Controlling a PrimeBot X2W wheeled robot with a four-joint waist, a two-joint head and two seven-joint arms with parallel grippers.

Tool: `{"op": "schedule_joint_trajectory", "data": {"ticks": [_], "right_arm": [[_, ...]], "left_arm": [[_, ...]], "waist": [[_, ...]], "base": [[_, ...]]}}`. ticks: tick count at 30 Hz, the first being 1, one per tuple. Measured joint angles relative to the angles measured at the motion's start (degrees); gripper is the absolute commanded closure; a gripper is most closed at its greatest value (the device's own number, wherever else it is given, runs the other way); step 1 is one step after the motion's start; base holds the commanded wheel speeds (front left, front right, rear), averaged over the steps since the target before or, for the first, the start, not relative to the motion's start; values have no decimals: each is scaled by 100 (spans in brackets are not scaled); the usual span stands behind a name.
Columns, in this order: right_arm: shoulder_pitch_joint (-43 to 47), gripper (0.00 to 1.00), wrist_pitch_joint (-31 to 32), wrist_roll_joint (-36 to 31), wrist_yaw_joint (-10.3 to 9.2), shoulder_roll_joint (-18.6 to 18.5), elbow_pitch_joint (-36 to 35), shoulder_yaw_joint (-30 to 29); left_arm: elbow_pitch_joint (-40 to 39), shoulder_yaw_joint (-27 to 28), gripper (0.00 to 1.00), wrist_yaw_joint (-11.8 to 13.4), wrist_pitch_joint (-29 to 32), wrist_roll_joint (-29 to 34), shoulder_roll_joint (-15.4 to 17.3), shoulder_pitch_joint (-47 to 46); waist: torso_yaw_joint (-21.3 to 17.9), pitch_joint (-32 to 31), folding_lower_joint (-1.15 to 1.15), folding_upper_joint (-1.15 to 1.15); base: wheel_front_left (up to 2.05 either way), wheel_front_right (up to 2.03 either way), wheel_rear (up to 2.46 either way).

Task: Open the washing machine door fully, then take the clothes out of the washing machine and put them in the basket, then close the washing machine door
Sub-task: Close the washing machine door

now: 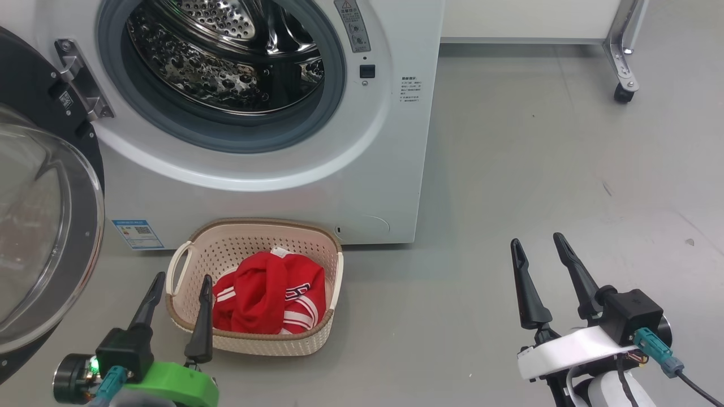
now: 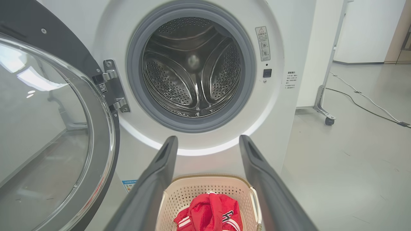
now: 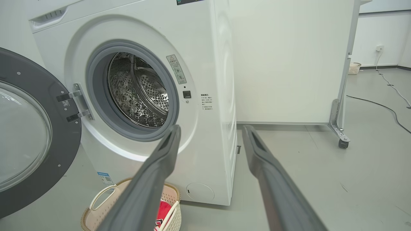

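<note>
head view: the bright red white-striped jersey clothes (image 1: 266,294) lie in the small cream perforated plastic basket (image 1: 254,342), just near the big white front-loading washing machine (image 1: 362,186). the left gripper (image 1: 184,277) and right gripper (image 1: 537,239) hold their fingers (image 1: 148,302) spread and empty.
left wrist view: the steel drum (image 2: 173,83) looks empty.
right wrist view: the round black-rimmed glass washing machine door (image 3: 62,144) stands wide open at left. unloading seems done, so next comes swinging it shut.

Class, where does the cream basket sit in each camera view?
Head view: basket lower left of centre, before the washing machine.
Left wrist view: bottom centre, framed by the left end effector.
Right wrist view: bottom left, partly behind the right end effector.
Shared landmark: blue sticker up-left of the basket.
</note>
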Motion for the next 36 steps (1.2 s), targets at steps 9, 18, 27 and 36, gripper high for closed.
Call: {"op": "schedule_joint_trajectory", "data": {"ticks": [9, 18, 27, 36], "right_arm": [[0, 0, 0, 0, 1, 2, 20, 11], [0, 0, 0, 0, 1, 5, 22, 12], [0, 0, 0, 0, 1, 8, 22, 7], [0, 0, 0, 0, 1, 9, 22, 3]], "left_arm": [[0, 4, 0, 0, 0, 7, 0, 2], [-26, 11, 0, 0, 0, 7, 0, 9], [-59, 13, 0, 0, 0, 7, 0, 10], [-59, 13, 0, 0, 0, 7, 0, 16]], "waist": [[22, -33, 0, 0], [41, -32, 0, 0], [46, -12, 0, 0], [42, -17, 0, 0]], "base": [[-46, 46, 0], [-13, 13, 0], [0, 0, 0], [0, 0, 0]]}}
